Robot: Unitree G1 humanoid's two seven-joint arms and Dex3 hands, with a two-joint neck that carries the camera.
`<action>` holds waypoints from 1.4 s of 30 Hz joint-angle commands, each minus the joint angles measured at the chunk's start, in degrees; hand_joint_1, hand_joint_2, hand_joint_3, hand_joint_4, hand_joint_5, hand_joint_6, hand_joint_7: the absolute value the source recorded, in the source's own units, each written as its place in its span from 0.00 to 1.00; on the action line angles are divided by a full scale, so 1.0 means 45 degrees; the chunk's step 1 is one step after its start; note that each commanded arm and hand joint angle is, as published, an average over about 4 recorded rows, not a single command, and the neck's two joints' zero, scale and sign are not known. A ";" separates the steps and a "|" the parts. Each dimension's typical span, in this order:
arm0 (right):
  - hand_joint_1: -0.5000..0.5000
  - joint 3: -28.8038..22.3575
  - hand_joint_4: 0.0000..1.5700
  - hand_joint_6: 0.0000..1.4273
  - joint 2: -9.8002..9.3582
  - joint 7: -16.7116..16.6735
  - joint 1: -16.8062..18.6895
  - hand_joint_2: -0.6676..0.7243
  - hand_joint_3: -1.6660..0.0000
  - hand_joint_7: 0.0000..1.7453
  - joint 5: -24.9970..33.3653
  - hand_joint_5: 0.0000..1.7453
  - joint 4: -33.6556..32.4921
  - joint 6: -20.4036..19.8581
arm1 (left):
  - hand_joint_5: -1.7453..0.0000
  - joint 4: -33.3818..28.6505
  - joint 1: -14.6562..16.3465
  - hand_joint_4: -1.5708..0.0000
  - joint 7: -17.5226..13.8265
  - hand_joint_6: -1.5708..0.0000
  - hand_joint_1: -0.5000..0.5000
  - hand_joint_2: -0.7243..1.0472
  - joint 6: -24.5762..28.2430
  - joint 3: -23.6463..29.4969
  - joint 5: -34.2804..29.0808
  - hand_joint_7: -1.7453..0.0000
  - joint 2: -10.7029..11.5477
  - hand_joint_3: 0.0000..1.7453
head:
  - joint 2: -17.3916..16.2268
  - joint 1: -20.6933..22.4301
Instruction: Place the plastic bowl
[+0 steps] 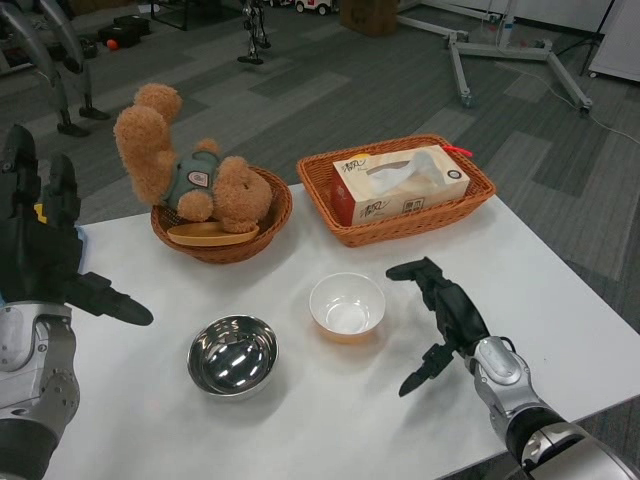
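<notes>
The plastic bowl [347, 306], white inside with an orange outer wall, stands upright and empty on the white table [540, 280] near the middle. My right hand [440, 315] hovers just right of it, fingers spread wide and holding nothing, a small gap between fingertips and the bowl. My left hand [45, 245] is raised at the far left edge, fingers apart and empty, well away from the bowl.
A shiny metal bowl [233, 355] sits left of the plastic one. Behind are a round wicker basket [262, 233] holding a teddy bear [185, 165] and a rectangular wicker basket [340, 228] with a tissue box [400, 184]. Robot legs and stands are on the carpet beyond.
</notes>
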 commanded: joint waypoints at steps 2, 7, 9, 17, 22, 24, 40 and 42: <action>0.15 -0.0149 0.00 0.00 -0.0005 -0.0410 0.0291 0.69 0.95 0.54 0.1408 0.00 -0.0962 -0.0538 | 1.00 -0.0003 -0.0026 1.00 0.0003 1.00 0.00 0.05 -0.0099 -0.0034 -0.0070 1.00 0.0133 0.00 | 0.0020 0.0037; 0.17 -0.1341 0.00 0.00 0.0029 -0.0835 0.0394 0.66 0.95 0.50 0.2058 0.00 -0.3452 -0.0402 | 1.00 -0.0003 -0.0026 1.00 0.0003 1.00 0.00 0.05 -0.0099 -0.0039 -0.0099 1.00 0.0138 0.00 | 0.0257 0.0035; 0.17 -0.1858 0.00 0.00 -0.0020 -0.0972 0.0482 0.64 0.95 0.48 0.1882 0.00 -0.4516 0.0126 | 1.00 -0.0013 -0.0026 1.00 0.0003 1.00 0.00 0.05 -0.0099 -0.0039 -0.0099 1.00 0.0138 0.00 | 0.0418 0.0017; 0.15 -0.3181 0.00 0.00 -0.0225 -0.1846 0.0267 0.59 0.95 0.37 0.1194 0.00 -0.7588 0.1307 | 1.00 0.0011 -0.0045 1.00 0.0003 1.00 0.00 0.05 -0.0099 -0.0020 -0.0099 1.00 0.0133 0.00 | 0.1474 0.0066; 0.17 -0.3196 0.00 0.00 -0.0283 -0.3150 -0.0114 0.55 0.95 0.29 0.0564 0.00 -0.8608 0.0975 | 1.00 0.0026 -0.0045 1.00 0.0003 1.00 0.00 0.05 -0.0099 0.0010 -0.0099 1.00 0.0119 0.00 | 0.2116 0.0198; 0.17 -0.3245 0.00 0.00 -0.0352 -0.3306 -0.0251 0.55 0.95 0.28 0.0007 0.00 -0.8784 0.1044 | 1.00 0.0016 -0.0045 1.00 0.0003 1.00 0.00 0.05 -0.0099 0.0029 -0.0099 1.00 0.0119 0.00 | 0.2264 0.0237; 0.17 -0.2576 0.00 0.00 -0.0366 -0.3545 -0.0934 0.50 0.95 0.28 -0.0286 0.00 -0.9053 0.1141 | 1.00 0.0075 -0.0241 1.00 -0.0017 1.00 0.00 0.05 -0.0099 0.0078 -0.0099 1.00 0.0080 0.00 | 0.3912 0.0586; 0.17 -0.2527 0.00 0.00 -0.0337 -0.3550 -0.0959 0.50 0.95 0.28 -0.0276 0.00 -0.9033 0.1146 | 1.00 0.0094 -0.0260 1.00 -0.0017 1.00 0.00 0.05 -0.0099 0.0078 -0.0099 1.00 0.0085 0.00 | 0.4009 0.0621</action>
